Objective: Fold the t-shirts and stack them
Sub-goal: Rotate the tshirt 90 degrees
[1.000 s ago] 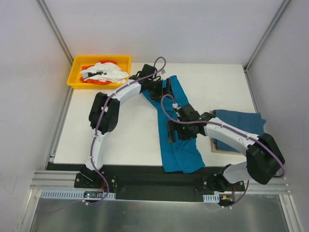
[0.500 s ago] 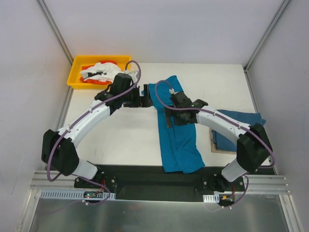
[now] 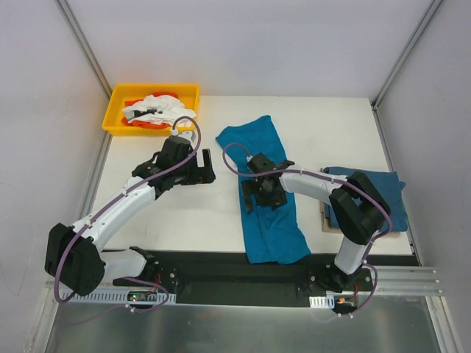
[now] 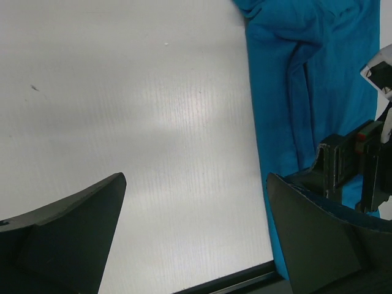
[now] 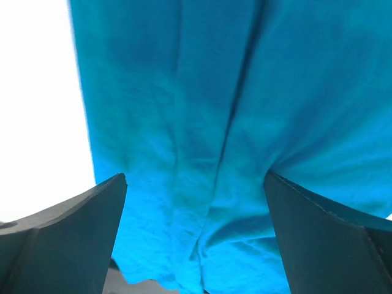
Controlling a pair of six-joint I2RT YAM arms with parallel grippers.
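Observation:
A teal-blue t-shirt (image 3: 268, 220) lies on the white table as a long strip, running from the back middle to the front edge. My right gripper (image 3: 259, 198) hovers open over its middle; in the right wrist view (image 5: 195, 176) only creased teal cloth (image 5: 202, 122) lies between the fingers. My left gripper (image 3: 210, 168) is open and empty over bare table, left of the strip. In the left wrist view (image 4: 196, 177) the shirt (image 4: 288, 92) is at the right, with the right gripper (image 4: 352, 165) on it. A second teal t-shirt (image 3: 372, 195) lies folded at the right.
A yellow tray (image 3: 188, 90) with white and orange cloths stands at the back left. A brown board (image 3: 326, 223) lies under the folded shirt at the right. The table's dark front edge (image 4: 233, 283) is at the bottom of the left wrist view.
My left gripper has drawn back left and towards the front, off the shirt's far end, which now lies flat. My right gripper has shifted a little left over the strip's middle.

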